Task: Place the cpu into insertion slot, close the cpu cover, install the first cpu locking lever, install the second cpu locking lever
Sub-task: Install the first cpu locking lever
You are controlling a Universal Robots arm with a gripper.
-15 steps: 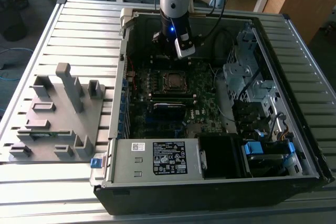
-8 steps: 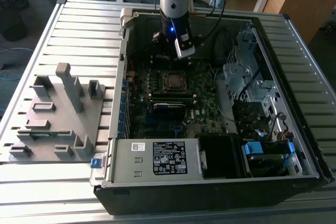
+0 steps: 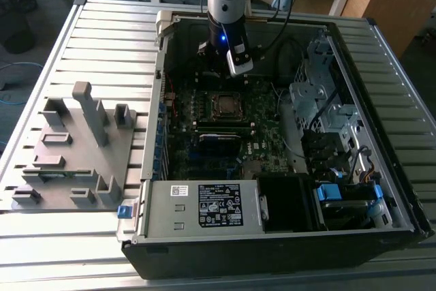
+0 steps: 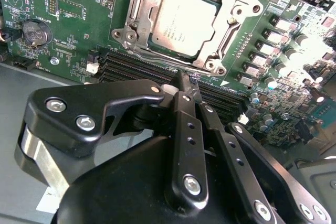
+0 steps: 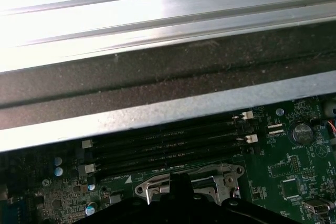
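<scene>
While the matte black gripper [image 4: 190, 85] holds nothing, the dull cpu [image 4: 182, 22] sits under the silver cpu cover [image 4: 237, 11]

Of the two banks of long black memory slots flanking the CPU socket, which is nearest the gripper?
The bank of memory slots beside the fingertips, between gripper and cpu.

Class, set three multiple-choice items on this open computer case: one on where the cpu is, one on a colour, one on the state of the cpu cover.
1. Where is the cpu?
A. in the insertion slot
B. on the grey rack
C. in the gripper

2. What colour is the circuit board?
A. red
B. green
C. white

3. How is the cpu cover?
A. taken off
B. standing upright
C. lying flat around the cpu

Answers: 1 A, the chip sits framed in the socket; 2 B, green shows around the socket; 3 C, the silver frame lies flat over the chip's edges.
</scene>
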